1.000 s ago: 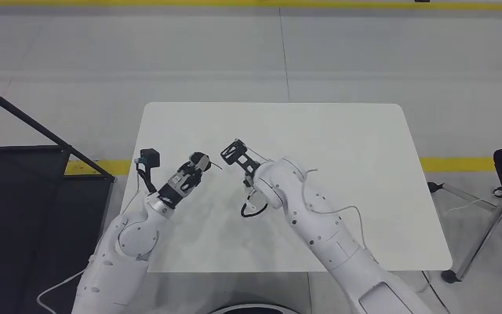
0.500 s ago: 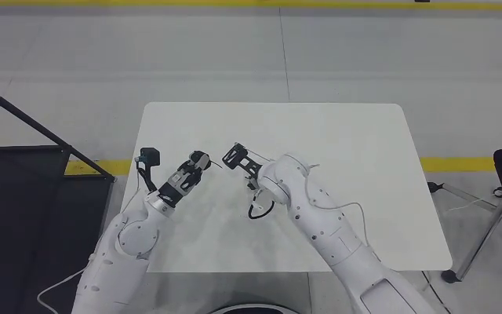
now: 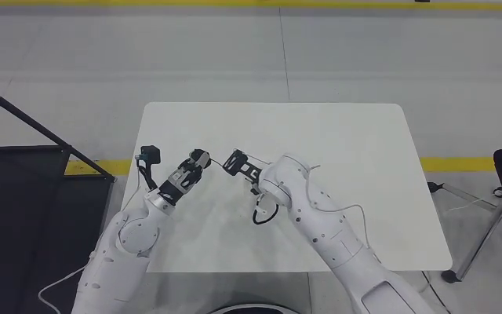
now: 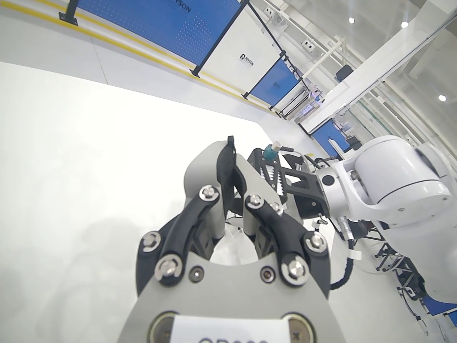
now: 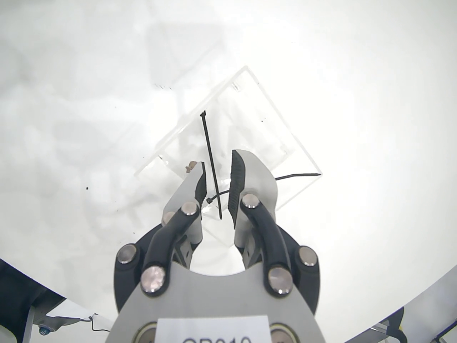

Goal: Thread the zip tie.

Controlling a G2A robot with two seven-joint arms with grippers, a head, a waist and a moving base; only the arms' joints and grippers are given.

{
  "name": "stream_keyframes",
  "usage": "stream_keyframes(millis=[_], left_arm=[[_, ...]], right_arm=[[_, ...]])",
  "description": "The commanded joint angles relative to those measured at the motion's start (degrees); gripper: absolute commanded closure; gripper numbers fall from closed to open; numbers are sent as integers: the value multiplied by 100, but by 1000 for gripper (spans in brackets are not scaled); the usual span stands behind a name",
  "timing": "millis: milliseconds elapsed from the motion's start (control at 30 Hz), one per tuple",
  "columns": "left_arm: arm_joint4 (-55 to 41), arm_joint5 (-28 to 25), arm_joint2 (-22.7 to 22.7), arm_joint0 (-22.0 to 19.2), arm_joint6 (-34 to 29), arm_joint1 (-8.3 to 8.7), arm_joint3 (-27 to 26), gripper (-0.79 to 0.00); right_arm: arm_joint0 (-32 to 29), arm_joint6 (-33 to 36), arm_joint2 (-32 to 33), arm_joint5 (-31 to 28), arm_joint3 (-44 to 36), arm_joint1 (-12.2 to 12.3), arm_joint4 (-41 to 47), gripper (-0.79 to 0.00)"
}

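Observation:
A black zip tie [image 5: 208, 140] lies in a clear shallow box [image 5: 264, 108] on the white table [image 3: 353, 157]. A second black zip tie [image 5: 296, 175] crosses under it, with its head near one finger. My right gripper [image 5: 217, 176] hangs open just above the box, its fingers on either side of the first tie's tail without touching it. In the top view the right gripper [image 3: 235, 162] sits near the table's middle left. My left gripper [image 3: 198, 161] is held a short way to its left, with the pads [image 4: 228, 173] pressed together on a thin black tie.
The right gripper [image 4: 275, 176] and its white wrist stand close beside the left one. The table's far half and right side hold nothing. Dark specks dot the tabletop near the box. A black frame stands off the table's left edge.
The right gripper has come down and slightly nearer over the box. The left gripper has barely moved.

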Motion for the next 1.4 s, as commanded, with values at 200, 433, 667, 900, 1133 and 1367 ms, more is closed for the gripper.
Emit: stream_keyframes(millis=[200, 433, 667, 900, 1133, 1367], left_arm=[[7, 11, 17, 2, 15, -2, -2, 0], [27, 16, 34, -8, 34, -4, 2, 0], [24, 17, 53, -20, 55, -8, 9, 0], [37, 6, 62, -9, 72, -9, 3, 0], [45, 4, 62, -8, 86, -9, 4, 0], [37, -10, 37, 31, 63, -3, -3, 0]], right_arm=[[98, -8, -48, -63, 202, -35, 66, -182], [119, 17, -89, -84, 282, -55, 93, -169], [218, 35, -195, -98, 475, -110, 154, -126], [309, 34, -258, -89, 651, -159, 220, -52], [362, -37, -257, -19, 765, -183, 227, 0], [320, -137, -100, 139, 612, -145, 125, 0]])
